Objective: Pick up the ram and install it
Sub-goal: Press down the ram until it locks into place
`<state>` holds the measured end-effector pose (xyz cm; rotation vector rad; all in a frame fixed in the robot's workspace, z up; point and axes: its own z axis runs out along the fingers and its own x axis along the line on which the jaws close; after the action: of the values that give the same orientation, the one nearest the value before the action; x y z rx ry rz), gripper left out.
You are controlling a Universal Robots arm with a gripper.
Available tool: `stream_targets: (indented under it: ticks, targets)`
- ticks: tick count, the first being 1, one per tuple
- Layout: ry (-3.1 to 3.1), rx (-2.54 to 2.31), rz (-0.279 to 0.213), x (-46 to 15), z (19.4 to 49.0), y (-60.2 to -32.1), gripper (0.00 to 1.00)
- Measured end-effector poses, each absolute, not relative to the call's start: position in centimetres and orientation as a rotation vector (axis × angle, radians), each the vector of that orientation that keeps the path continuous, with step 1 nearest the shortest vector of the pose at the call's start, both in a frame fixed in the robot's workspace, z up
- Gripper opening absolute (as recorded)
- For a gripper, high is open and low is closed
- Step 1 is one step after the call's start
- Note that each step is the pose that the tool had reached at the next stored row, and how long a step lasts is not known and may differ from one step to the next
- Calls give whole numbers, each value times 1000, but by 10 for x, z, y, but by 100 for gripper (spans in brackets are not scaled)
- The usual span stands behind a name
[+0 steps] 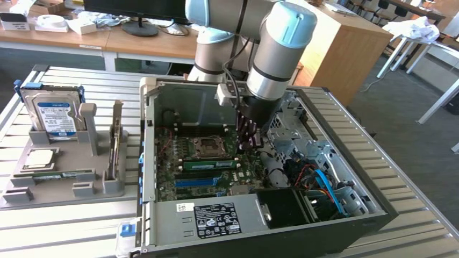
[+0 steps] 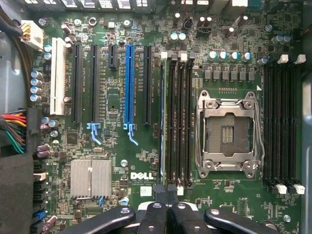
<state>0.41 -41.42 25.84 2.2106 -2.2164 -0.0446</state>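
The ram (image 1: pixel 208 164), a long green stick, stands on edge in a memory slot of the motherboard (image 1: pixel 188 189) inside the open computer case, just beside the processor socket (image 1: pixel 208 145). In the wrist view the ram (image 2: pixel 162 122) shows edge-on in the slot farthest from the socket (image 2: pixel 228 131). My gripper (image 1: pixel 250 142) hangs inside the case above the board, near one end of the ram. Its dark fingers (image 2: pixel 155 217) are pressed together around the gripper (image 2: pixel 168 210), shut with nothing between them. I cannot tell whether they touch the ram.
A grey tray (image 1: pixel 68 153) at the exterior view's left holds a hard drive (image 1: pixel 54 115), a silver processor chip (image 1: pixel 40 157) and another green stick (image 1: pixel 54 174). The case walls (image 1: pixel 215 220), drive cage (image 1: pixel 301 134) and cables (image 1: pixel 323 180) hem in the gripper.
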Motion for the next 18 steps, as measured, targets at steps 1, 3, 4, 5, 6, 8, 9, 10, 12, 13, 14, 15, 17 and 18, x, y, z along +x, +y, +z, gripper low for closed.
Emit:
stream_targets:
  ticks: [1, 3, 4, 5, 6, 8, 9, 10, 12, 13, 14, 15, 17, 18]
  targets:
    - [-2216, 2211, -45, 4, 258, -414, 10]
    - [-2217, 2211, -45, 4, 258, -414, 10]
    - [-2217, 2211, -45, 4, 258, -414, 10]
    - [-2217, 2211, -45, 4, 258, -414, 10]
    - [-2217, 2211, -45, 4, 258, -414, 10]
    - [-2217, 2211, -45, 4, 257, -414, 10]
    - [-2217, 2211, -45, 4, 257, -414, 10]
    - [-2217, 2211, -45, 4, 256, -414, 10]
    - [-2217, 2211, -45, 4, 253, -414, 10]
    - [-2217, 2211, -45, 4, 253, -414, 10]
    - [-2217, 2211, -45, 4, 252, -414, 10]
    - [-2217, 2211, -45, 4, 251, -414, 10]
    - [-2217, 2211, -45, 4, 249, -414, 10]
    - [-2217, 2211, -45, 4, 248, -414, 10]
